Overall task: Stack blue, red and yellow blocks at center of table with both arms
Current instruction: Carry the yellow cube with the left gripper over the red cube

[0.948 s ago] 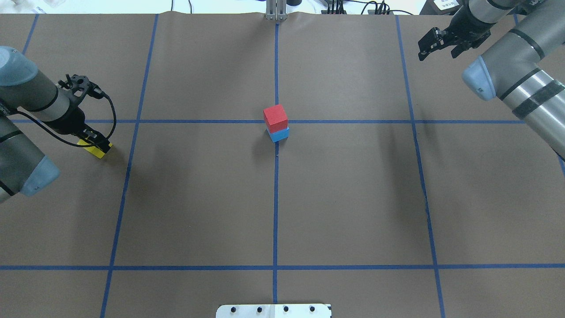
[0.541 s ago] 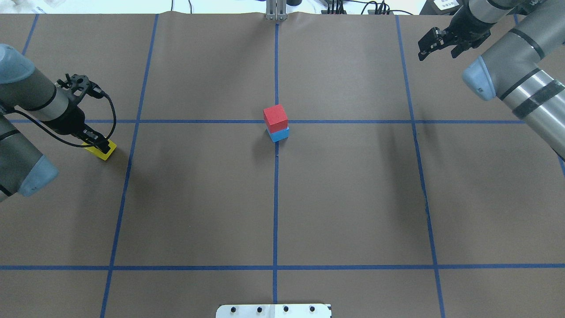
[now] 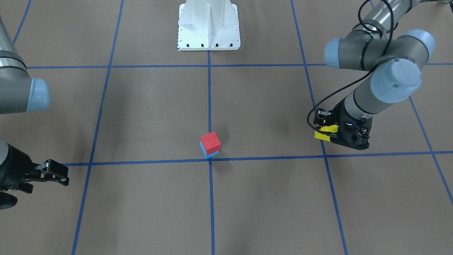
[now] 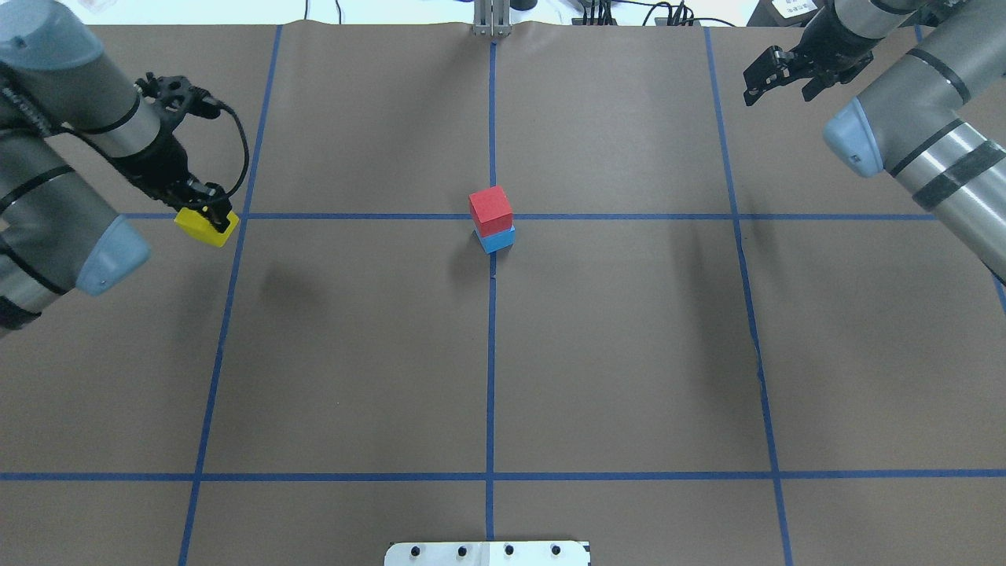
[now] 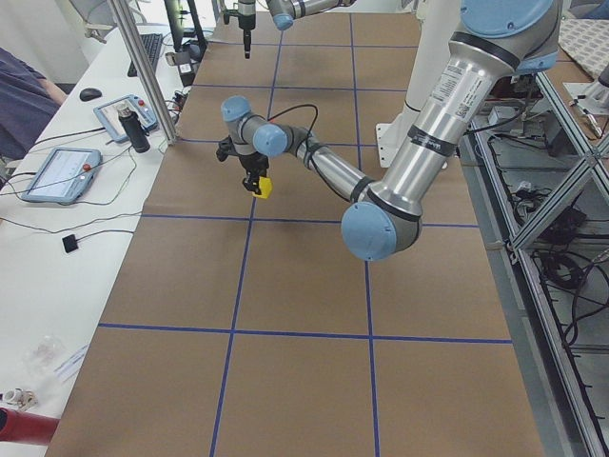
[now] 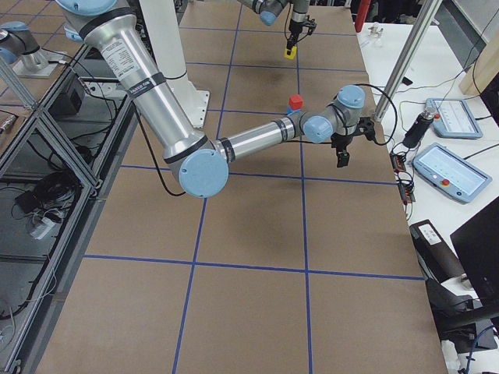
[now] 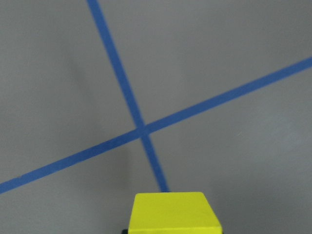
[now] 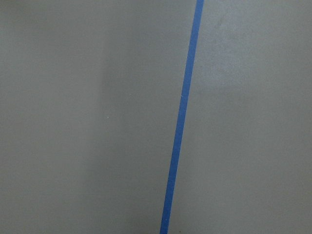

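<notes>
A red block point(image 4: 490, 207) sits on a blue block point(image 4: 497, 240) at the table's centre; the pair also shows in the front view, red point(image 3: 211, 141) on blue point(image 3: 209, 154). My left gripper point(image 4: 204, 211) is shut on a yellow block point(image 4: 206, 226) and holds it above the table, well left of the stack. The yellow block also shows in the front view point(image 3: 322, 134) and at the bottom of the left wrist view point(image 7: 170, 212). My right gripper point(image 4: 754, 88) is open and empty at the far right corner; it also shows in the front view point(image 3: 61, 174).
Blue tape lines point(image 4: 491, 354) divide the brown table into a grid. The white robot base point(image 3: 208, 26) stands at the near edge. The right wrist view shows only bare table and one tape line point(image 8: 180, 117).
My left gripper has lifted the yellow block off the table and carried it up and to the right, towards the grid crossing. The right arm and the stack have not moved.
</notes>
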`<state>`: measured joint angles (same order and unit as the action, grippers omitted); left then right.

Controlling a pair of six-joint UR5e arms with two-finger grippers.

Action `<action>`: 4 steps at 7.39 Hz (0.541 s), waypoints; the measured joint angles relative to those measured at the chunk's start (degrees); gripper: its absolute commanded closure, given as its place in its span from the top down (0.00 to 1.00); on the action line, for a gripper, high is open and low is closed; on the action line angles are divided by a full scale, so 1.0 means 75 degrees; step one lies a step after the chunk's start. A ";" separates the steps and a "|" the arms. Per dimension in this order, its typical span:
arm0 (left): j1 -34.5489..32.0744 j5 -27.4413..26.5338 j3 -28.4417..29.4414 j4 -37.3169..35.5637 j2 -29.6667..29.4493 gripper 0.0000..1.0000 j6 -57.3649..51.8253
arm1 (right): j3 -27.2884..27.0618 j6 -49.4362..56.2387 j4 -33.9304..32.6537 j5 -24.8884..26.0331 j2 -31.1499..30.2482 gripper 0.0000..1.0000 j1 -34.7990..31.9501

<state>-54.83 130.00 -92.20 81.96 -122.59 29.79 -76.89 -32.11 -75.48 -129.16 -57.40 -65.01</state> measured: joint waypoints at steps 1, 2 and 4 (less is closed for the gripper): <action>0.0051 -0.0004 0.0072 -0.0295 -0.0523 0.00 0.0772 | -0.0001 0.0003 -0.0031 -0.0003 0.0004 0.99 -0.0001; 0.0117 0.0015 0.0280 -0.0400 -0.1057 0.00 0.1608 | -0.0001 0.0004 -0.0062 -0.0005 0.0013 0.99 0.0002; 0.0491 0.0026 0.0752 -0.0411 -0.2136 0.00 0.3668 | -0.0002 0.0012 -0.0058 -0.0006 0.0041 0.99 0.0007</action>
<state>-51.15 130.20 -86.56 78.88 -138.61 57.30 -76.90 -32.02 -75.92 -129.20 -57.09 -64.96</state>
